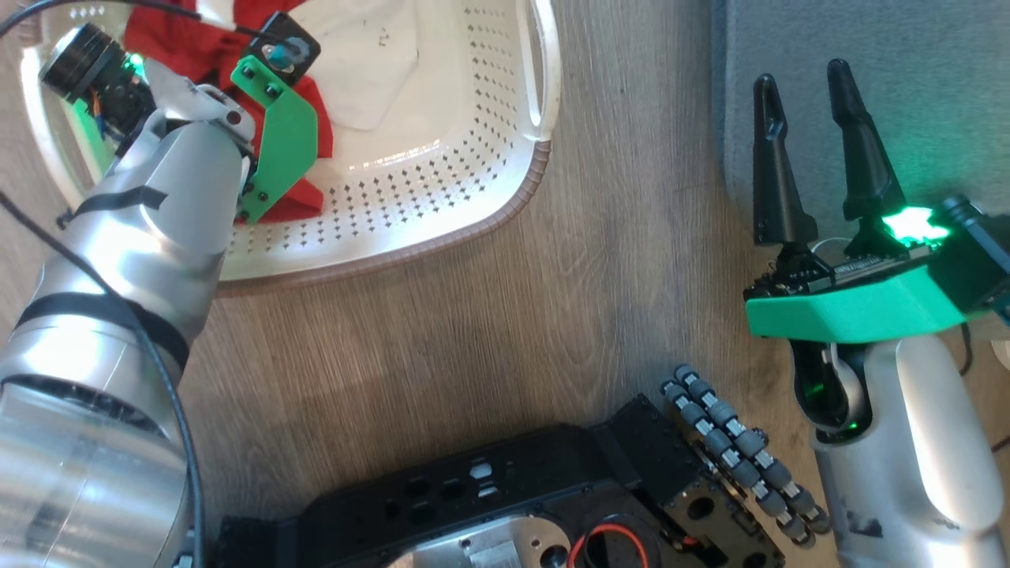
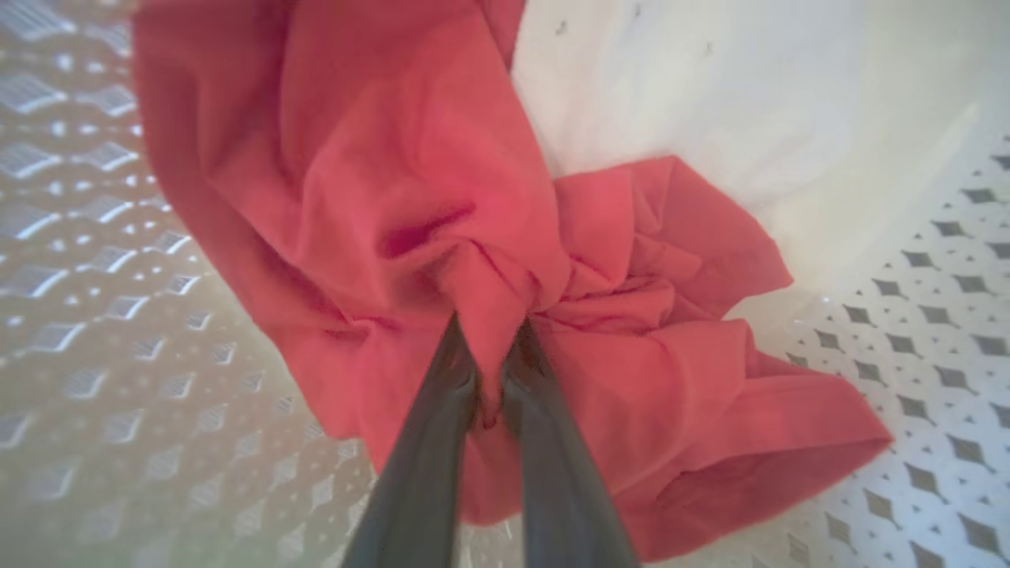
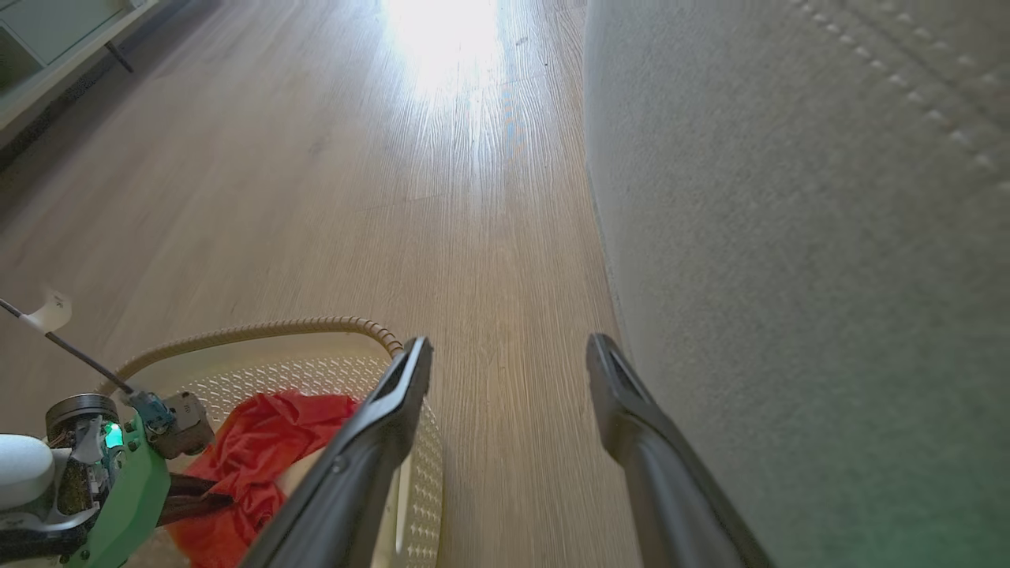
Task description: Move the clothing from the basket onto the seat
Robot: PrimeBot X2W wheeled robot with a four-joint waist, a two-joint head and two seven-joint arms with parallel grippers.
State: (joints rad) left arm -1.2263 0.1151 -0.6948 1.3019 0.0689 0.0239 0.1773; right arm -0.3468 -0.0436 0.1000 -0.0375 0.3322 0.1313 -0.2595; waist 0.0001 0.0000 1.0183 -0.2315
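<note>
Clothing [image 2: 473, 237] lies in basket [image 1: 442, 197] on floor [image 1: 631, 276] at left, seat [image 1: 907, 47] to its right, left gripper [image 2: 489, 331] inside basket on clothing, right gripper [image 1: 803, 79] by seat's left edge.

Red clothing [image 2: 442, 205] is lying crumpled against a white piece inside the cream perforated basket [image 1: 442, 197]. The grey fabric seat [image 1: 947, 63] is standing apart, right of the basket.

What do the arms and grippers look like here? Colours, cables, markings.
Silver left arm with black straps, black cable, green wrist bracket. Pale white right arm with green bracket, glowing green light. The left gripper and right gripper each have two long dark tapered fingers.
</note>
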